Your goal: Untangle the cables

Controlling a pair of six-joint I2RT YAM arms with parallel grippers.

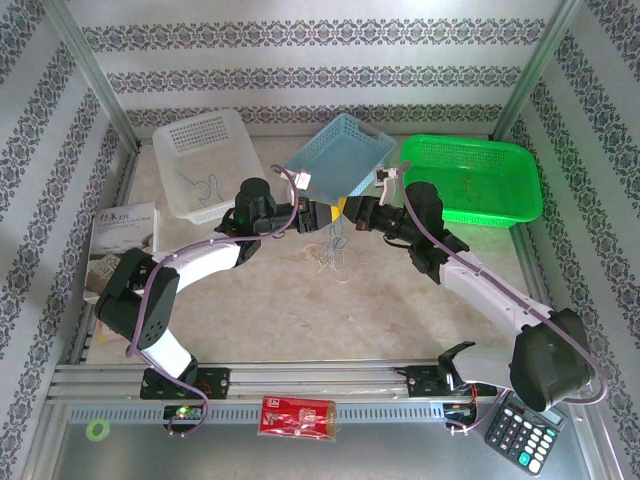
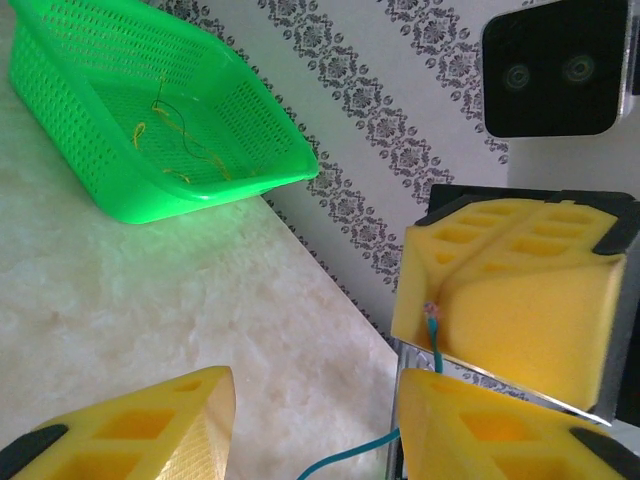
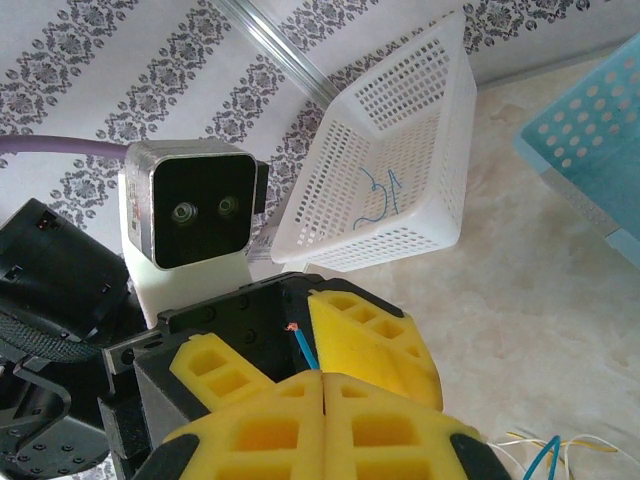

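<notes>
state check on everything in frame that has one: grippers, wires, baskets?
left gripper: open, the blue wire passing between its fingers.
right gripper: shut on the blue wire.
blue wire: pinched, tip poking out.
cables: bunched below both grippers.
white basket: upright, one loose wire inside.
blue basket: tilted.
green basket: upright, thin yellow wires inside.

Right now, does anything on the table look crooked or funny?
Yes. The blue basket sits turned cornerwise and seems to lean to one side, while the white basket and the green basket sit roughly straight beside it. Nothing looks spilled or broken.
</notes>
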